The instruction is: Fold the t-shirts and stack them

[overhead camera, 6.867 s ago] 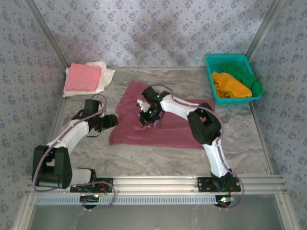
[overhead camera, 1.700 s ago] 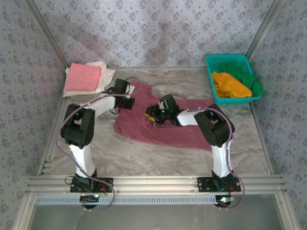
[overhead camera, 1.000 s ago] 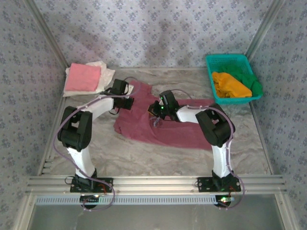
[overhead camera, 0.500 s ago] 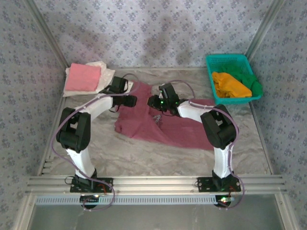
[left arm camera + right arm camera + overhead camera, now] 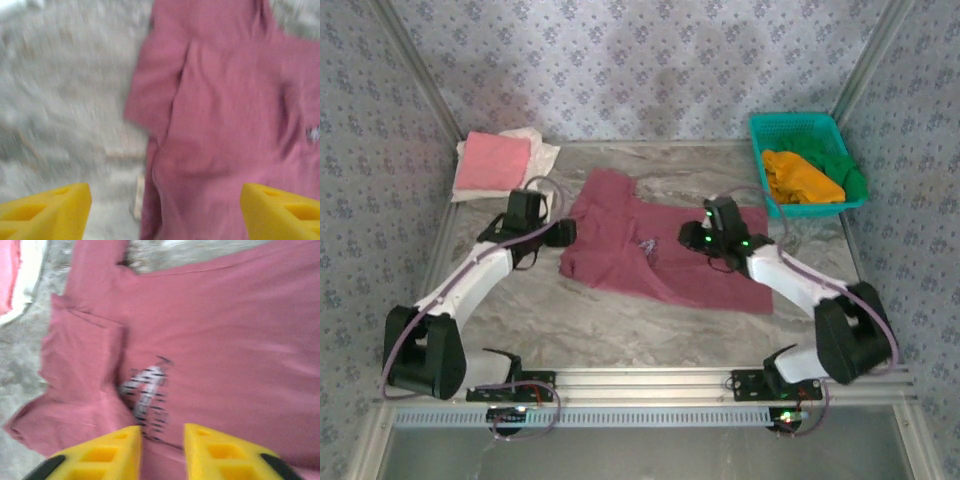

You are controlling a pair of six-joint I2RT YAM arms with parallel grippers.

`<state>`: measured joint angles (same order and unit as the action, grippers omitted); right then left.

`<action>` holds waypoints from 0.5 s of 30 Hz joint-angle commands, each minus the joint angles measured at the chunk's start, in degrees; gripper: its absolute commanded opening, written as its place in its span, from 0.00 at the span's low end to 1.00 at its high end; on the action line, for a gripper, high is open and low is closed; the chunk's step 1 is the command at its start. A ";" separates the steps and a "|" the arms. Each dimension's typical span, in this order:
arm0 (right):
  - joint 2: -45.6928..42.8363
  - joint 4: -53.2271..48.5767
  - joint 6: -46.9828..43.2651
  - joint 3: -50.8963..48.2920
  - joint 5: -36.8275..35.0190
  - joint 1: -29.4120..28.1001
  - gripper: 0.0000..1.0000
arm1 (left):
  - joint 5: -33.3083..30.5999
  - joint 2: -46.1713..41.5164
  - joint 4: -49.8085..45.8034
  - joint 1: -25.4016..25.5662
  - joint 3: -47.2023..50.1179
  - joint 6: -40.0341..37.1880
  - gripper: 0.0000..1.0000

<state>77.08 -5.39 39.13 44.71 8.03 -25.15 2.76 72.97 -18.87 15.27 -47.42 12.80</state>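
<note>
Half a second back both end effectors sat close together at the far part of the maroon t-shirt (image 5: 620,250). Now they are well apart. The left end effector (image 5: 560,232) has drawn back to just beside the shirt's left edge. The right end effector (image 5: 688,238) has swung right, over the shirt's right half. The shirt lies looser and flatter, unheld, mid-worktop.

Left arm: elbow low at near left, forearm reaching far-right. In its wrist view the yellow fingers (image 5: 45,210) are spread wide, with nothing between them.

Right arm: elbow at near right, forearm running far-left. In its wrist view the fingers (image 5: 100,452) are nearly together, a narrow gap left, no cloth in it. They hover by the white print (image 5: 147,390).

Worktop (image 5: 620,330): grey, marbled.
- Far left corner: folded pink t-shirt (image 5: 492,163) on a cream t-shirt (image 5: 535,150).
- Far right: teal basket (image 5: 795,122) holding the orange t-shirt (image 5: 800,178) and green t-shirt (image 5: 848,172).

Walls: flower-patterned.
</note>
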 commanded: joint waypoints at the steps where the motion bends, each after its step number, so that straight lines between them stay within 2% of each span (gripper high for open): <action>1: -5.29 -8.12 -2.54 -5.81 -0.41 2.60 0.00 | 7.06 -4.53 -0.14 -0.39 6.94 4.08 0.71; 5: -7.56 -9.88 -0.99 -10.63 3.07 8.32 0.00 | 11.57 -6.72 5.76 -1.53 12.87 7.41 0.64; 11: -5.46 -8.38 -0.29 -13.89 2.41 13.02 0.00 | 14.98 -2.14 16.19 -1.73 16.65 8.60 0.68; 13: -3.74 -7.05 0.53 -14.58 2.48 14.39 0.00 | 15.76 0.59 19.26 -1.73 17.05 8.81 0.59; 15: -2.28 -5.99 1.64 -15.24 2.26 15.59 0.00 | 16.38 2.87 20.35 -1.73 16.64 8.99 0.30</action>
<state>73.03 -11.94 38.76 30.59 10.04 -11.03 16.03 73.63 -4.47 13.87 -31.27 21.04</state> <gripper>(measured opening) 0.065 0.424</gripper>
